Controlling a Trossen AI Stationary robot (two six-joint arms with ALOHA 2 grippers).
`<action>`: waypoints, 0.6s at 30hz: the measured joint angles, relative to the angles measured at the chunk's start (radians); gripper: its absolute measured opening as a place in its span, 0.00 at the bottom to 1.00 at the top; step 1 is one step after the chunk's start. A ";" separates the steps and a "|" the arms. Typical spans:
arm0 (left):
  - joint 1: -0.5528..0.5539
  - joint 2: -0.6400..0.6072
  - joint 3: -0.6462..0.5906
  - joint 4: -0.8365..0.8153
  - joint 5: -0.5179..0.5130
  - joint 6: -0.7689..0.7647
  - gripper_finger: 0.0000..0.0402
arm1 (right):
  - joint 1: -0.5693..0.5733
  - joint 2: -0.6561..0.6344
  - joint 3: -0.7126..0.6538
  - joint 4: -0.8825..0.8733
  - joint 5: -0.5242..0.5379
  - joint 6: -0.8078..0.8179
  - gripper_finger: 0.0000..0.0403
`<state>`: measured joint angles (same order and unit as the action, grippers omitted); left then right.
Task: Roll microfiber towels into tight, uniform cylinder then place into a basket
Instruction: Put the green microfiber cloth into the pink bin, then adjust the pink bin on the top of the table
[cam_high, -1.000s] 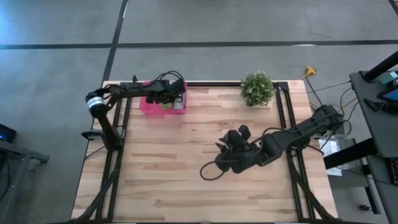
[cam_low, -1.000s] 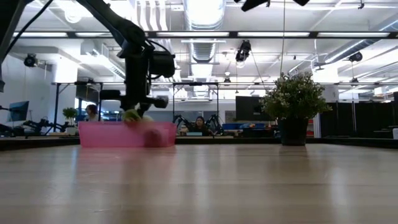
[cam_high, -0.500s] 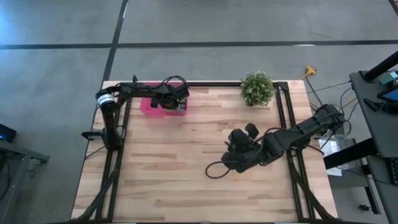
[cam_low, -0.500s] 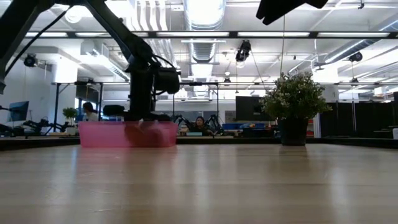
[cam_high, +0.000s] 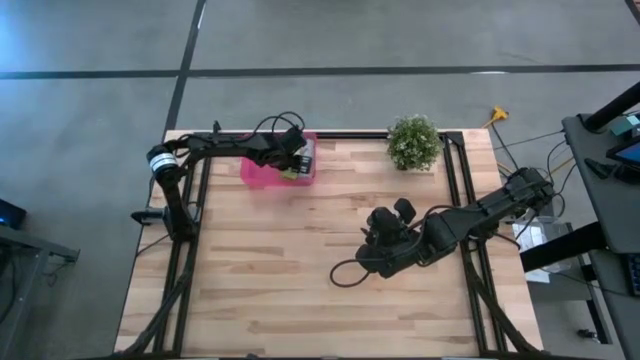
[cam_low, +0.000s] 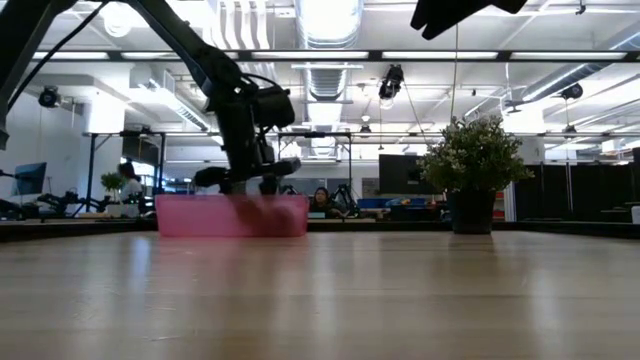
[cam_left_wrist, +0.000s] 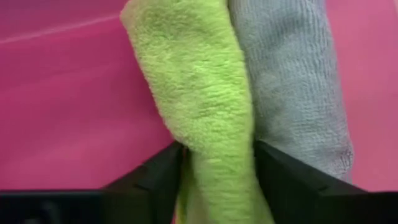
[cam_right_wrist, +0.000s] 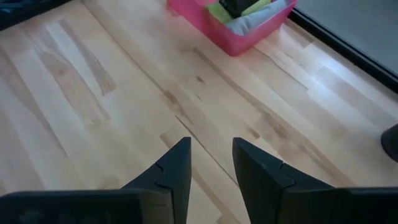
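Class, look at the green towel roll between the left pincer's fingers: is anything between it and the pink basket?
Nothing visible does. The green towel already lies in the pink basket, beside the grey towel, with the left pincer astride it.

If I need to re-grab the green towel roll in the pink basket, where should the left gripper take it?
Grip the green towel across the middle of its roll, coming from above. It lies in the basket pressed against the grey towel, so one finger would have to slip into the seam between the rolls. The left gripper already straddles the green roll this way.
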<state>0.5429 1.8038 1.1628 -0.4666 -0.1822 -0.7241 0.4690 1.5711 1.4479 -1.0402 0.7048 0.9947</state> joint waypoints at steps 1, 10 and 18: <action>-0.001 0.000 -0.002 -0.005 0.001 0.000 0.48 | 0.000 0.000 0.000 0.000 0.000 0.000 0.28; 0.000 -0.025 0.006 -0.058 0.020 0.038 0.76 | 0.002 0.000 0.000 0.002 0.002 0.015 0.28; 0.000 -0.215 0.014 -0.098 0.001 0.108 0.79 | -0.029 0.000 -0.007 -0.002 0.002 0.061 0.28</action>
<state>0.5426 1.5891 1.1764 -0.5643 -0.1809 -0.6161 0.4405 1.5711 1.4410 -1.0419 0.7067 1.0553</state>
